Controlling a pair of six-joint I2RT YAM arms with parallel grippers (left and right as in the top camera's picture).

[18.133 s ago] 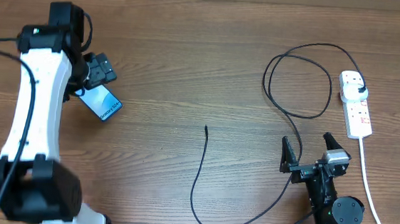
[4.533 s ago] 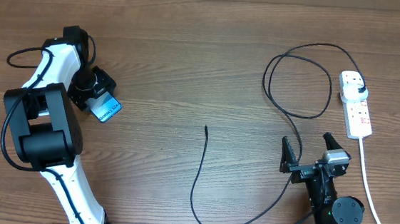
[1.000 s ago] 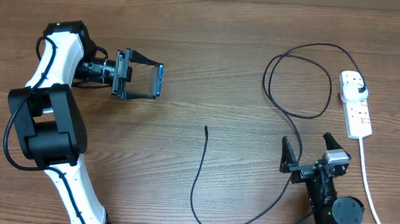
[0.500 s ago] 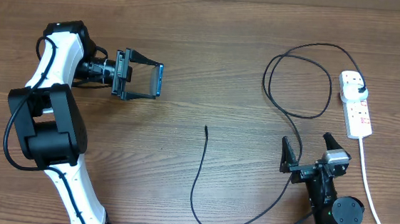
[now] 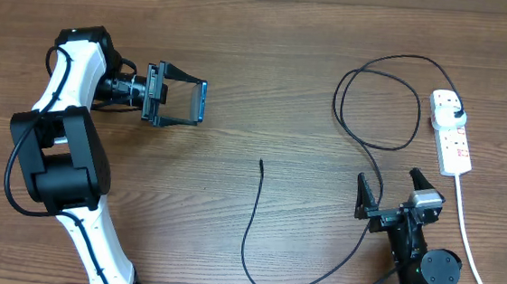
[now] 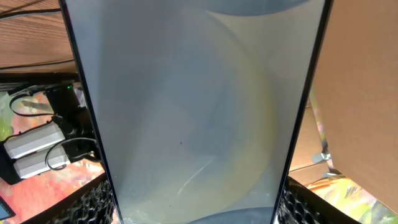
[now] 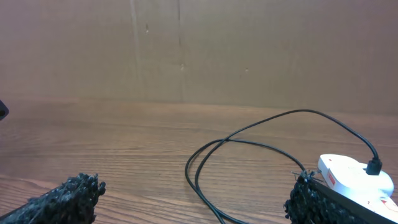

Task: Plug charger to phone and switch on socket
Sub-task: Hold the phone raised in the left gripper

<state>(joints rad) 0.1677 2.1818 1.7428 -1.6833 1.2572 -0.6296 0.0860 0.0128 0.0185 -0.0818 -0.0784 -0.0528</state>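
My left gripper (image 5: 200, 102) is shut on the phone (image 5: 184, 102), holding it by its long edges above the table's left side. In the left wrist view the phone (image 6: 193, 112) fills the frame between the two fingers (image 6: 93, 202). The charger lies on the table with its connector tip (image 5: 262, 163) free near the middle. Its cable loops to the right, and its black plug (image 5: 456, 110) sits in the white socket (image 5: 453, 140). Near the front edge my right gripper (image 5: 390, 191) stands open and empty. In the right wrist view the cable loop (image 7: 249, 142) and socket (image 7: 354, 177) lie ahead.
The socket's white cord (image 5: 468, 241) runs down the right side toward the front edge, just right of my right arm. A brown cardboard wall (image 7: 186, 50) stands behind the table.
Nothing has moved in the last second. Since the oldest frames, my left gripper has lifted the phone off the table and carried it up and to the right.
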